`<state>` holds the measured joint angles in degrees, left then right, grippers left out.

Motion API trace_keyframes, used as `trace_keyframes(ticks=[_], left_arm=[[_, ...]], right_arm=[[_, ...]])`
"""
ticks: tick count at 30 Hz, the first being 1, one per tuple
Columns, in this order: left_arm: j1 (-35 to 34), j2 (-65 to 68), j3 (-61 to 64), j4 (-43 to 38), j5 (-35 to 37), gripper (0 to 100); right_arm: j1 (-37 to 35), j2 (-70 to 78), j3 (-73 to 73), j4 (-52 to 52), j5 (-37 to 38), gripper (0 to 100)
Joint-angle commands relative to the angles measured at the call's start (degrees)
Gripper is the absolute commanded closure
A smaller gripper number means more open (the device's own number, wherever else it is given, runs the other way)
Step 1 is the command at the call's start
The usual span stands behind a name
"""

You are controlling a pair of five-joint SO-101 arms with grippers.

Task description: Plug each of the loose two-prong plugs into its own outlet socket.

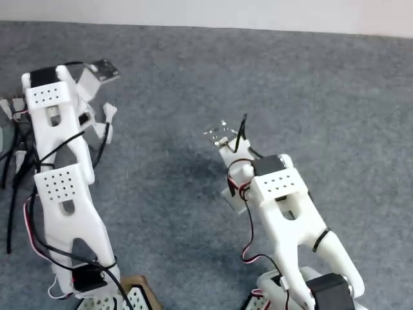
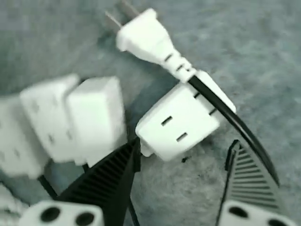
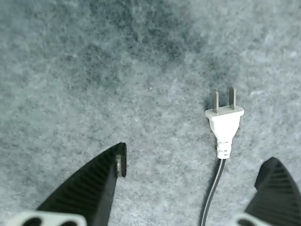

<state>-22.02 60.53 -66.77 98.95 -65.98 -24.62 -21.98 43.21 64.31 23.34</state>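
In the left wrist view a white two-prong plug (image 2: 141, 35) lies on the grey carpet, and its black cable (image 2: 235, 122) runs over a white outlet socket (image 2: 181, 122) that has two empty slots. My left gripper (image 2: 183, 148) is open right at that socket, with one black finger on either side. Three more white outlet blocks (image 2: 70, 117) sit beside it. A second white plug (image 3: 225, 120) lies flat with its prongs pointing away from my right gripper (image 3: 197, 157). That gripper hovers open over the plug, which lies between its fingers, untouched. From above, the right gripper (image 1: 222, 139) is mid-table and the left arm (image 1: 55, 110) far left.
Black cables and white outlet pieces (image 1: 13, 123) crowd the left edge by the left arm. Grey carpet (image 1: 322, 97) covers the table, open at the middle and right. A brown block (image 1: 139, 287) sits near the arm bases at the front.
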Motion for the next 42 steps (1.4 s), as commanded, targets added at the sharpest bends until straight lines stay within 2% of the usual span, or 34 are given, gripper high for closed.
trace_keyframes(ticks=[1,6,10,14,16,18,19,28,34,42], left_arm=[[2.9,-1.0,-1.9,1.8,-7.9,69],[3.6,-0.9,-1.9,1.9,-17.1,69],[3.1,-0.8,-0.6,1.9,-23.5,69],[3.2,-0.5,1.8,1.8,-24.9,70],[3.2,0.7,2.2,1.8,-24.9,80],[2.8,2.2,0.5,1.8,-24.9,95],[2.2,2.7,-0.8,1.8,-24.9,98],[-2.2,3.3,-17.8,2.3,-16.7,100],[-6.1,3.2,-28.1,2.3,-11.3,100],[-11.6,-7.0,-28.1,2.4,-7.6,100]], right_arm=[[-0.3,-1.8,-0.2,0.5,1.3,58.0],[-0.3,-2.0,0.6,0.5,1.4,58.0],[-0.3,-2.3,2.5,0.5,5.1,58.0],[-0.1,-2.3,2.6,0.5,4.9,58.0],[0.0,-2.3,2.3,0.5,4.9,58.0],[-0.1,-2.3,2.3,0.5,4.9,58.0],[-0.2,-2.3,2.3,0.5,4.9,58.0],[-0.3,-2.3,2.6,0.5,4.8,58.0],[-0.3,-2.4,2.6,0.5,2.1,58.0],[-0.2,-2.4,2.2,0.5,1.8,58.0]])
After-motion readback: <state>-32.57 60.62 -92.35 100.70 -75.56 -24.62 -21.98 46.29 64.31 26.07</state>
